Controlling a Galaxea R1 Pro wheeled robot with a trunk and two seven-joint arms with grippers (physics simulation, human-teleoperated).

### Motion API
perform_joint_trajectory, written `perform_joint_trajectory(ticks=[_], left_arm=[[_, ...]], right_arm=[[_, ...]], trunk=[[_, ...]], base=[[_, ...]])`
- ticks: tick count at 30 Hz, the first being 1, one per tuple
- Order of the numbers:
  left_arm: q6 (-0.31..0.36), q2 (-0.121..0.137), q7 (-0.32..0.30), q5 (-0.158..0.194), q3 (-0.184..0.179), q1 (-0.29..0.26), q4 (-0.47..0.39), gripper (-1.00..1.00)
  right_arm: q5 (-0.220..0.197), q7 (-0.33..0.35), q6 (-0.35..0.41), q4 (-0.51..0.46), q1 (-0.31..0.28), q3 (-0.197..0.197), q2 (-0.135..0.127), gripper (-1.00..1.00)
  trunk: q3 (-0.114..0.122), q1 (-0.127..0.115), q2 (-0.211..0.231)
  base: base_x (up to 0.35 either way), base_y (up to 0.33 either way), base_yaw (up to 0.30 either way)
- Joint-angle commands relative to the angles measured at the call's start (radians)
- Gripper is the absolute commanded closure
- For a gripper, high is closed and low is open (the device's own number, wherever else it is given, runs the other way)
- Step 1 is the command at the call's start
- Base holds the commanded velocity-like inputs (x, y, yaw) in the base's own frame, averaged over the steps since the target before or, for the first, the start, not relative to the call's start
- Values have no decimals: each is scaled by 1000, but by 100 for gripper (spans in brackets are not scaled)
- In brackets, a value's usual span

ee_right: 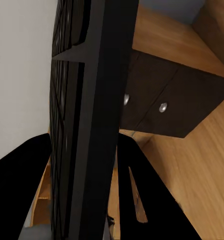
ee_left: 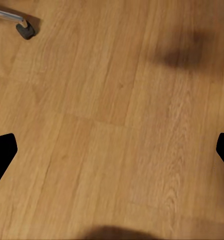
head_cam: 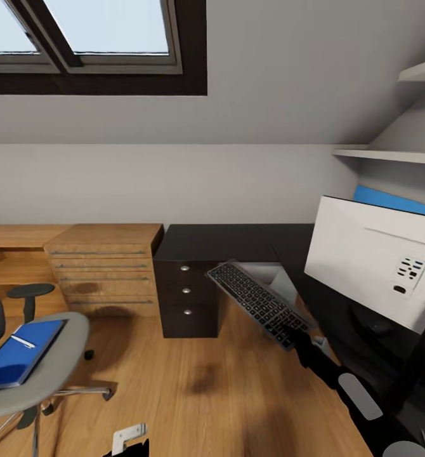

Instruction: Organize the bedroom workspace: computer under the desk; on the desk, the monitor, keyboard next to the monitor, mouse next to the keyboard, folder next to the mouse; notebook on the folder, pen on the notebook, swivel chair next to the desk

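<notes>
My right end effector [head_cam: 296, 335] clamps the keyboard [head_cam: 258, 303] by its near end, long axis angling toward the worktop [head_cam: 231, 241] ahead.

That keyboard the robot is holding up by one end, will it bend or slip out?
Probably neither. The keyboard looks straight from end to end though the right gripper clamps only its near end, which suggests it is stiff and fairly light. In the right wrist view the fingers straddle its thin edge, so a sudden swing might twist it loose.
</notes>
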Motion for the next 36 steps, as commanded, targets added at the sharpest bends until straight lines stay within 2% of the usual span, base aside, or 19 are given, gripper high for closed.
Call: perform_joint_trajectory(ticks=[1, 4, 8, 15, 17, 21, 31, 36], left_arm=[[-3, -1, 1, 6, 1, -1, 1, -100], [-3, -1, 1, 6, 1, -1, 3, -100], [-3, -1, 1, 5, 1, -1, 3, -100], [-3, -2, 0, 4, 0, -1, 3, -100], [-3, -3, 2, 4, 0, -1, 3, -100], [-3, -3, 4, 4, 0, -1, 3, -100], [-3, -4, 5, 4, -1, -1, 3, -100], [-3, -4, 3, 4, -2, -1, 3, -100]], right_arm=[[-10, 1, -25, 0, -1, 6, 0, 100], [-12, 8, -117, -1, -1, 12, 7, 100], [-11, 11, -144, -10, -1, 15, 15, 100], [-11, 7, -155, -35, -1, 15, 25, 100], [-10, 2, -159, -36, -1, 13, 43, 100], [-9, -1, -168, -37, -1, 12, 54, 100], [-12, -3, -168, -36, -1, 11, 65, 100], [-13, 6, -162, -33, -1, 12, 65, 100]], trunk=[[-1, 0, -1], [-1, 0, -1], [-1, 0, -1], [-1, 0, -1], [5, -8, 13], [18, -23, 41], [49, -61, 111], [49, -61, 111]], base=[[55, 0, 0], [20, 0, 0], [4, 0, 0], [0, 0, 0], [0, 0, 0], [0, 0, 0], [0, 0, 0], [0, 0, 0]])
